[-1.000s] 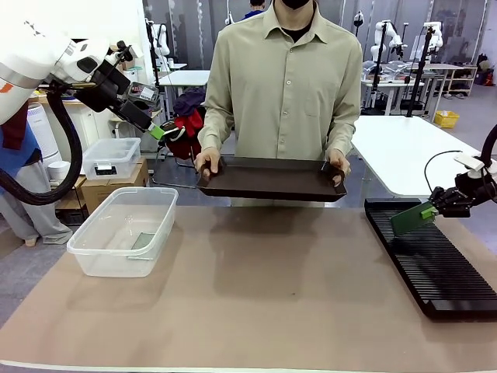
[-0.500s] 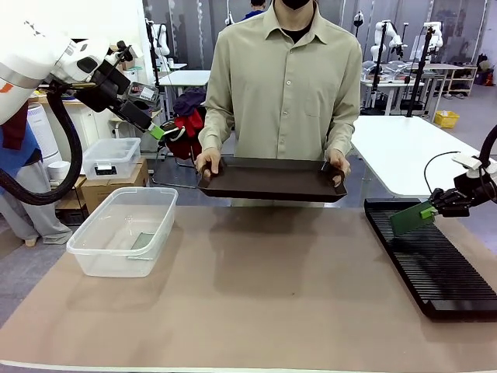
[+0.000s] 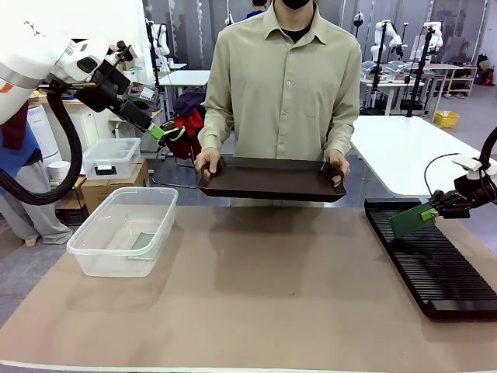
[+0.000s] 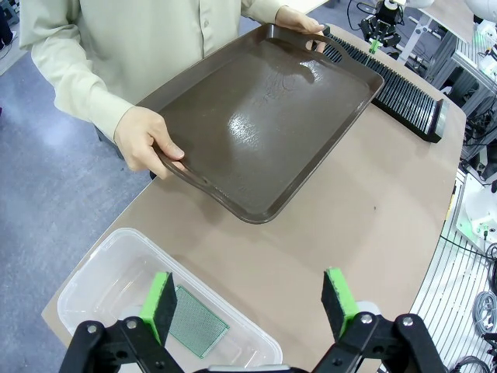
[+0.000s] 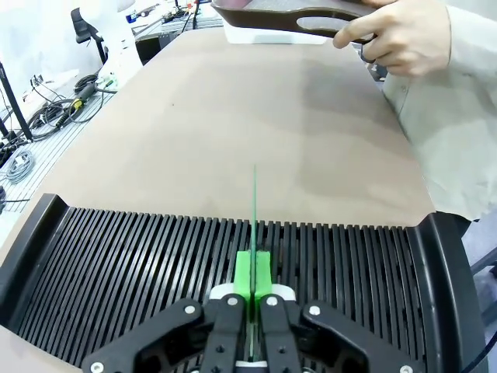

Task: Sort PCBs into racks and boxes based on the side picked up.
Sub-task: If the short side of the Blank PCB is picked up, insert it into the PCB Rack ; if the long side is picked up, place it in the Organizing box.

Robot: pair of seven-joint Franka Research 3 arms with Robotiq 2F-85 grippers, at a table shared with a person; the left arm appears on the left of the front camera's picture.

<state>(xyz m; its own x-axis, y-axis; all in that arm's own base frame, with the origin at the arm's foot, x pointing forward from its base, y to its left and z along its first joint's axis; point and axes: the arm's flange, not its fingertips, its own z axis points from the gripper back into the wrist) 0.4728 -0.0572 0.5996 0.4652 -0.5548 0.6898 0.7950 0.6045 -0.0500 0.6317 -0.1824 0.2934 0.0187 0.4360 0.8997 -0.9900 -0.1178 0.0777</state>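
Observation:
My right gripper is shut on a green PCB, held tilted just above the far end of the long black slotted rack. In the right wrist view that PCB stands edge-on between the shut fingers, over the rack's slots. My left gripper hangs open, high above the clear box. Between its green pads the left wrist view shows the box with a second PCB lying flat inside.
A person across the table holds a dark brown tray with both hands, above the far edge. A small lidded bin sits on cardboard boxes at the left. A white table stands behind the rack.

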